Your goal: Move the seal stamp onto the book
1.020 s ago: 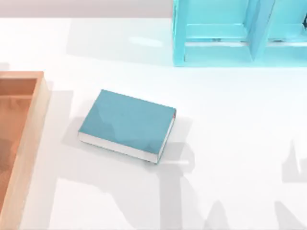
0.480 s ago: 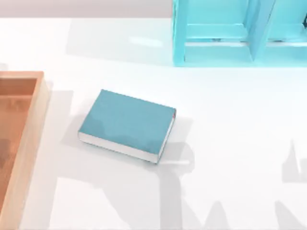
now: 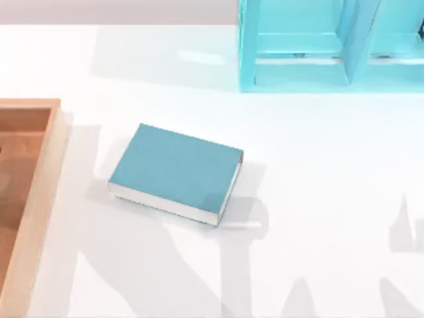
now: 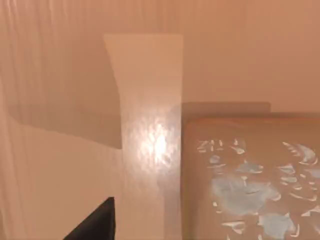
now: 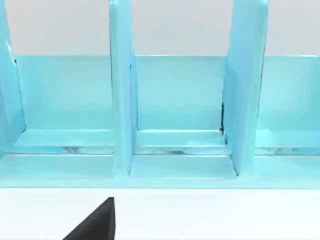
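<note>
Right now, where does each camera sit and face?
Top view: overhead, looking down on thick teal-blue book; arm shadows cross white table.
Left wrist view: inside orange wooden tray, close to tan-brown seal stamp; dark left tool edge.
Right wrist view: facing cyan shelf unit; dark right tool edge.
Shared: top and right wrist views, shelf.

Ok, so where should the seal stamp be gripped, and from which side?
Probably by two opposite side faces, coming straight down. The seal stamp lies flat in the wooden tray, its broad pale-marked face toward the left wrist camera, with straight edges and tray floor bare beside them. Which pair of sides is narrower cannot be told.
</note>
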